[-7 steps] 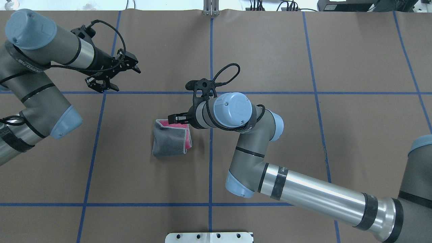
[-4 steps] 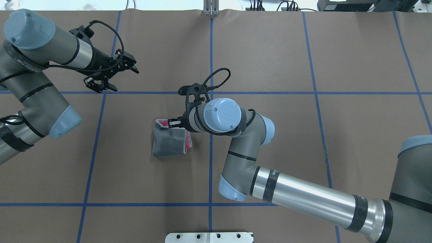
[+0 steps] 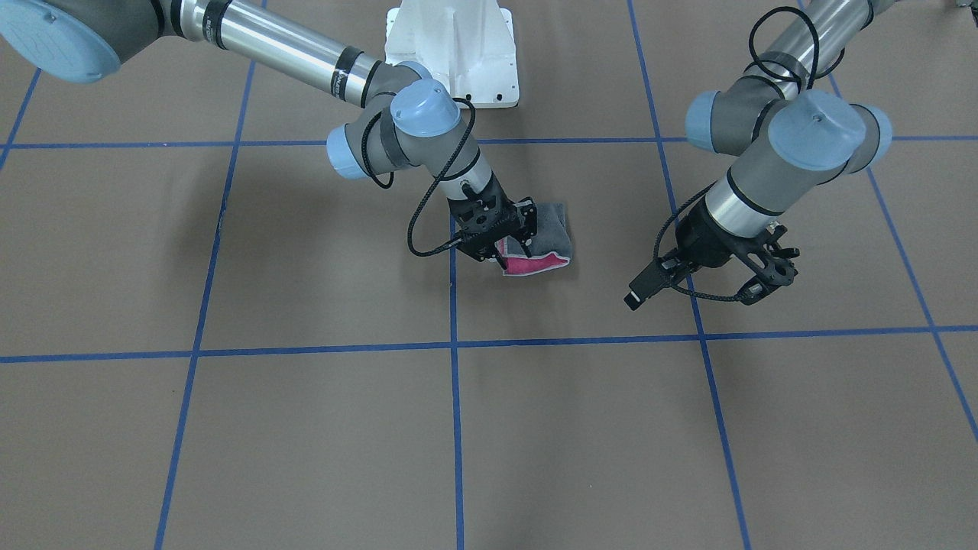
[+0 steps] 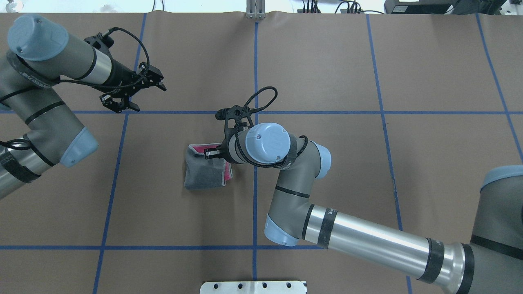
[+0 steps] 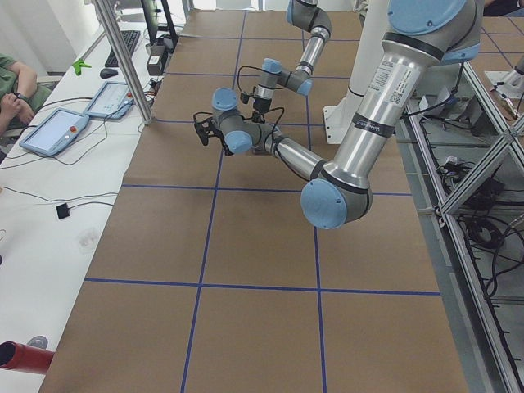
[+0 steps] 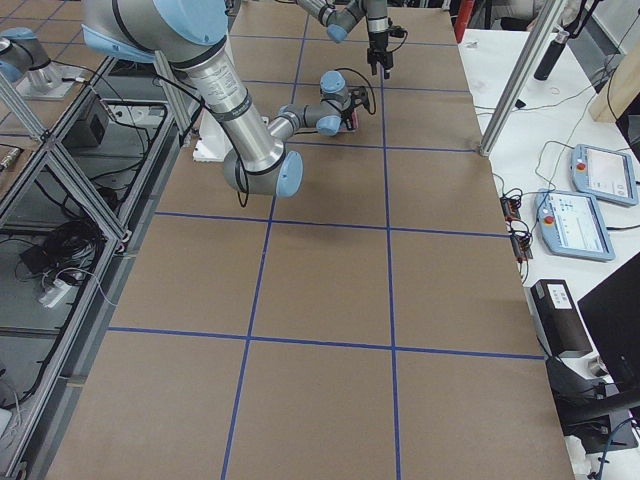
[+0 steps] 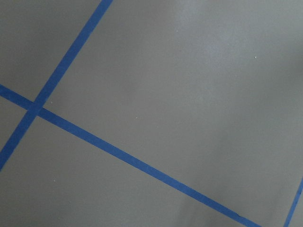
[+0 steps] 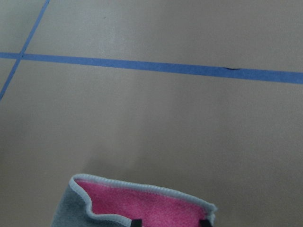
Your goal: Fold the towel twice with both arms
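Observation:
The towel (image 4: pixel 204 173) lies folded near the table's middle, dark grey face up, with a pink strip (image 3: pixel 535 265) along its far edge. My right gripper (image 4: pixel 210 154) is down at that far edge, close to the right corner. In the right wrist view the two black fingertips (image 8: pixel 136 222) stand apart over the pink layer of the towel (image 8: pixel 142 203), so it is open. My left gripper (image 4: pixel 149 98) hangs open and empty above the table, far to the towel's left and further back. It shows in the front-facing view as well (image 3: pixel 772 284).
Brown paper with blue tape lines (image 4: pixel 255 65) covers the table. The white pedestal (image 3: pixel 451 46) stands at the robot's edge. In the left side view a person's arm (image 5: pixel 16 82) and tablets (image 5: pixel 53 131) lie on a white bench past the far edge.
My right arm has come down slightly, partly closing its gripper at the towel's far edge. My left gripper has drifted slightly left and toward the robot, still open.

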`<state>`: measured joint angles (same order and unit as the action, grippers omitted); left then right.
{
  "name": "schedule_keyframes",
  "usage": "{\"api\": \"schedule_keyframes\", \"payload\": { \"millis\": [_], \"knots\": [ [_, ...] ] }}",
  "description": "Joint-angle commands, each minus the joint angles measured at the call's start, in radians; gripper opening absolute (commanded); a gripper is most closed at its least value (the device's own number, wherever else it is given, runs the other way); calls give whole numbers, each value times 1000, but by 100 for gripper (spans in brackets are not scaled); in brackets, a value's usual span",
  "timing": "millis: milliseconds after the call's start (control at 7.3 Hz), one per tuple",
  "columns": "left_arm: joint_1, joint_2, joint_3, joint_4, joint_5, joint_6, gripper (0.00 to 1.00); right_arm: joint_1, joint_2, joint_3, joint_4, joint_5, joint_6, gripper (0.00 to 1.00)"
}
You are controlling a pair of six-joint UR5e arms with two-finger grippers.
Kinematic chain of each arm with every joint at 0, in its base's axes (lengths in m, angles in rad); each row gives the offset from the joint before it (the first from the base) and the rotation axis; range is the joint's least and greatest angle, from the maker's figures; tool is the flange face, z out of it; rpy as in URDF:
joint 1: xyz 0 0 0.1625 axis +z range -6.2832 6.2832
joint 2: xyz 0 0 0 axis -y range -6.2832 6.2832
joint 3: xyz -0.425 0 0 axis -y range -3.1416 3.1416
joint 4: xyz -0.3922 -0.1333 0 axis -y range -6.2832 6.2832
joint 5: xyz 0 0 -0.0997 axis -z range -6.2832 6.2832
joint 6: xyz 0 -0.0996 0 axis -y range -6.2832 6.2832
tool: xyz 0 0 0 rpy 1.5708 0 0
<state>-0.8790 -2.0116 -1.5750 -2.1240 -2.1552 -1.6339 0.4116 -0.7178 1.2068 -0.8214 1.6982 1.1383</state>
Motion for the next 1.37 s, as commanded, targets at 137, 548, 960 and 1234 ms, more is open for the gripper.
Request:
{"api": "schedule_keyframes", "payload": {
  "millis": [137,548,960,1234],
  "knots": [
    [-2,1,1,1,0,2,100,-5,-3,0,1,0,-3,37],
    [-5,-1,1,4,0,2,100,-4,-8,2,2,0,-3,1],
    [-12,-1,1,6,0,2,100,19,-8,8,8,1,-5,0],
    [-12,-4,1,6,0,2,100,55,-8,14,10,5,-3,0]
  ]
}}
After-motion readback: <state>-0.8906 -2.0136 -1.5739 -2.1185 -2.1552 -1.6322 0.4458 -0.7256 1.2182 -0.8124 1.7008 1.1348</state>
